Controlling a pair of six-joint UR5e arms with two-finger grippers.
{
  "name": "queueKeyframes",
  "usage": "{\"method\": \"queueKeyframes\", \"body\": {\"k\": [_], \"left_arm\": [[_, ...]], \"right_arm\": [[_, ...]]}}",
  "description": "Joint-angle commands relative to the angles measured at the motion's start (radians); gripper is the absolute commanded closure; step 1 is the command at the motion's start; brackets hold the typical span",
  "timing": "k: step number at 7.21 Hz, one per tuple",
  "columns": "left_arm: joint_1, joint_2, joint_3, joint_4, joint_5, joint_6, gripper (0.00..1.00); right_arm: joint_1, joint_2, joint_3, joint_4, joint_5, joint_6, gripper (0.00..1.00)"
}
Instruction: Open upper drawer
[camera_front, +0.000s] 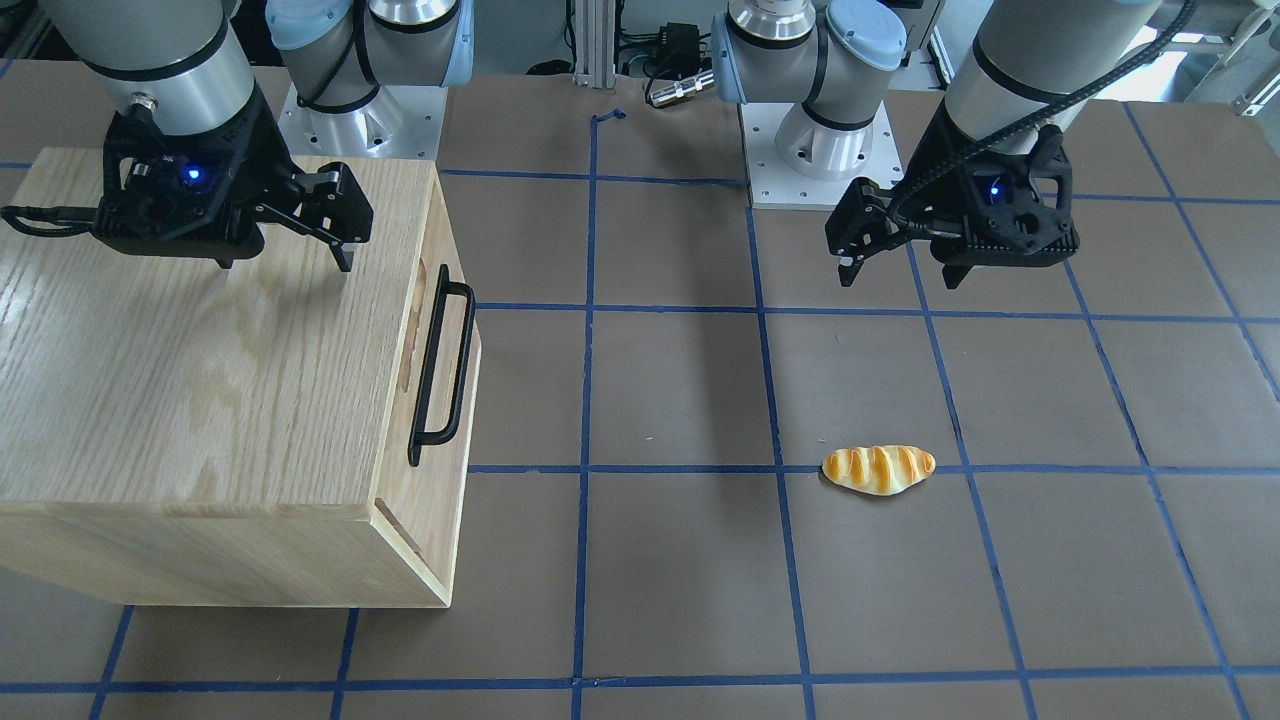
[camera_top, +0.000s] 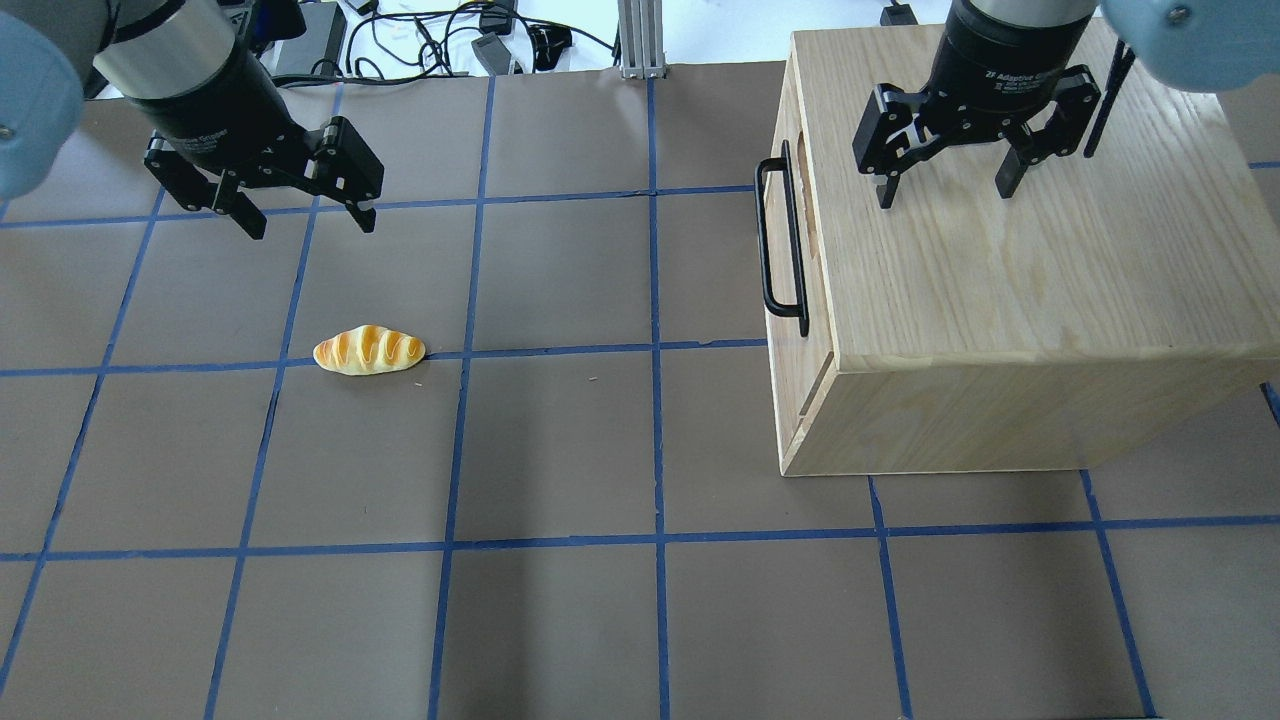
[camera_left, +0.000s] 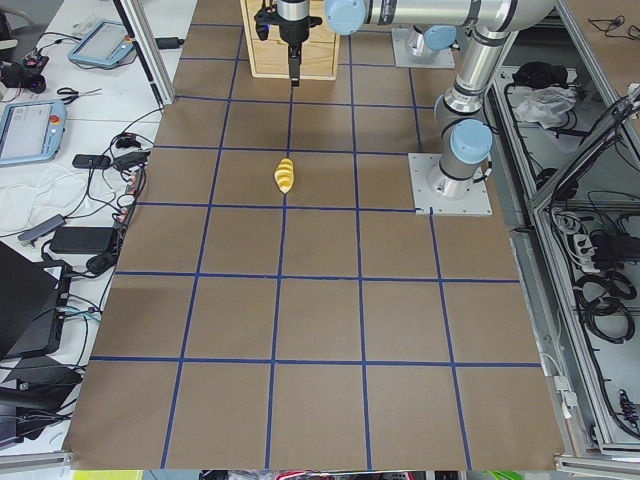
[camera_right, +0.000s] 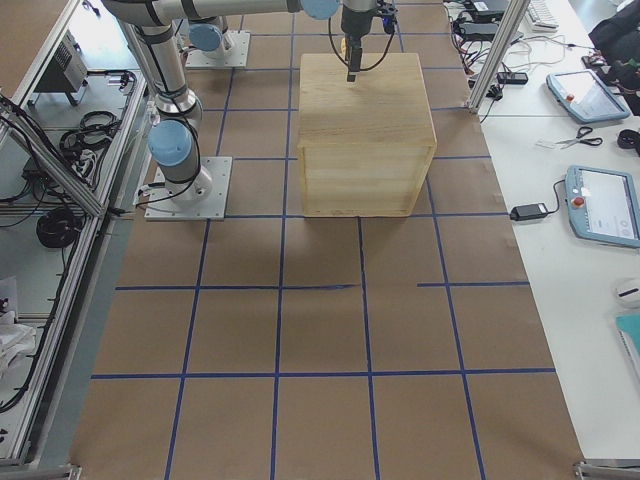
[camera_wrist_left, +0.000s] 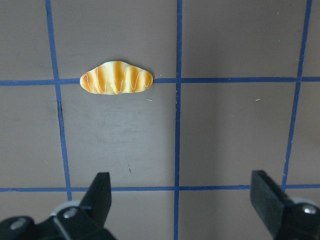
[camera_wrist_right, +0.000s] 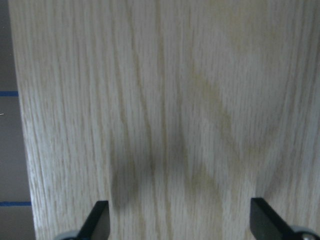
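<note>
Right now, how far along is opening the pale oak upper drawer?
Nothing done yet: the shallow pale-oak upper drawer looks flush in the oak-grain cabinet. In hand: the right gripper hangs open above the cabinet top, away from the long black bar handle; the left gripper is open over the table. Left: reach the handle, grip it, pull.

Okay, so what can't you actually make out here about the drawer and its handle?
Upper drawer: overhead and front-facing views catch its front only edge-on; seams unclear.
Exterior left: cabinet tiny, cut off by the top edge, left gripper partly in front.
Exterior right: handle hidden behind the cabinet.
Right wrist: only the cabinet top shows.
</note>
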Motion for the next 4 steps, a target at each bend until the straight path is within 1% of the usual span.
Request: {"method": "queueKeyframes", "body": {"k": [1,4], "left_arm": [[0.000,-0.002,0.000,0.000,0.000,0.000,0.00],[-0.005,-0.002,0.006,0.006,-0.002,-0.008,0.00]], "right_arm": [[0.000,0.000,0.000,0.000,0.000,-0.001,0.00],[0.000,0.000,0.000,0.000,0.000,-0.001,0.00]]}}
